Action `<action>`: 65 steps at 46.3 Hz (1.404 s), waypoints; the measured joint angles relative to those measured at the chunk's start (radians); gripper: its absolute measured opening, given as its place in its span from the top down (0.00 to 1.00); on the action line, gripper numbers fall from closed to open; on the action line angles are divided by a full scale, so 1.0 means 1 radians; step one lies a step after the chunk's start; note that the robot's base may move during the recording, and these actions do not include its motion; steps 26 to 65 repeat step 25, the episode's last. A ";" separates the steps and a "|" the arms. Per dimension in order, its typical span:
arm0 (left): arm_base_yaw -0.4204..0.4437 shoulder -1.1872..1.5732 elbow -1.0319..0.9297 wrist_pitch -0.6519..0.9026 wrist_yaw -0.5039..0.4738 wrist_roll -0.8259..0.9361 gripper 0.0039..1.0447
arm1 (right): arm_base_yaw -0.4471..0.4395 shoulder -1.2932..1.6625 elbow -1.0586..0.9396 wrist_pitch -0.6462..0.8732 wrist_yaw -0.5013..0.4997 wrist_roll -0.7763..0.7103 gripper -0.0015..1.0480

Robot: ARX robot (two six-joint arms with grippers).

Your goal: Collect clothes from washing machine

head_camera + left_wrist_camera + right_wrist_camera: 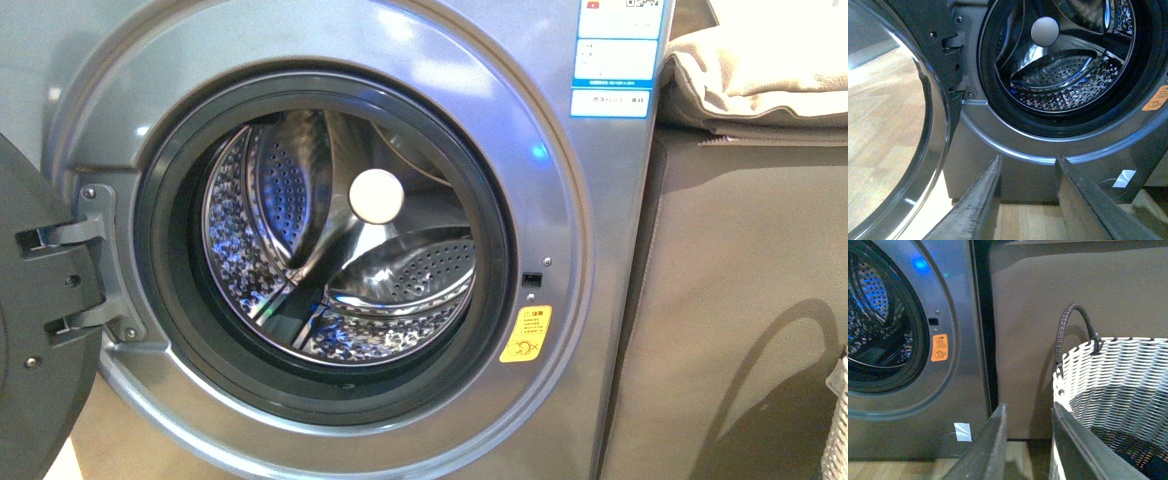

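Jaws apart and empty on both arms; drum bare, dark cloth low in the basket.

The left gripper sits below the washing machine opening; the right gripper hangs just beside the basket. A dark blue patch, likely the clothes, lies inside it, nearest the right arm; the garment's long axis cannot be told.

I can read no words — the washing machine carries an orange-yellow warning sticker with a crossed-circle sign, and white-blue labels whose print is too small.
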 joint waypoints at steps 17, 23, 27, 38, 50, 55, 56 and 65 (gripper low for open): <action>0.000 0.000 0.000 0.000 0.000 0.000 0.06 | 0.000 0.000 0.000 0.000 0.000 0.000 0.13; 0.000 0.000 0.000 0.000 0.000 0.000 0.06 | 0.000 0.000 0.000 0.000 0.000 0.001 0.08; 0.000 0.000 0.000 0.000 0.000 0.000 0.06 | 0.000 0.000 0.000 0.000 0.000 0.001 0.07; 0.000 0.000 0.000 0.000 0.000 0.000 0.06 | 0.000 0.000 0.000 0.000 0.000 0.001 0.07; 0.000 0.000 0.000 0.000 0.000 0.000 0.06 | 0.000 0.000 0.000 0.000 0.000 0.001 0.07; 0.000 0.000 0.000 0.000 0.000 0.000 0.06 | 0.000 0.000 0.000 0.000 0.000 0.001 0.07; 0.000 0.000 0.000 0.000 0.000 0.000 0.06 | 0.000 0.000 0.000 0.000 0.000 0.001 0.07; 0.000 0.000 0.000 0.000 0.000 0.000 0.06 | 0.000 0.000 0.000 0.000 0.000 0.001 0.07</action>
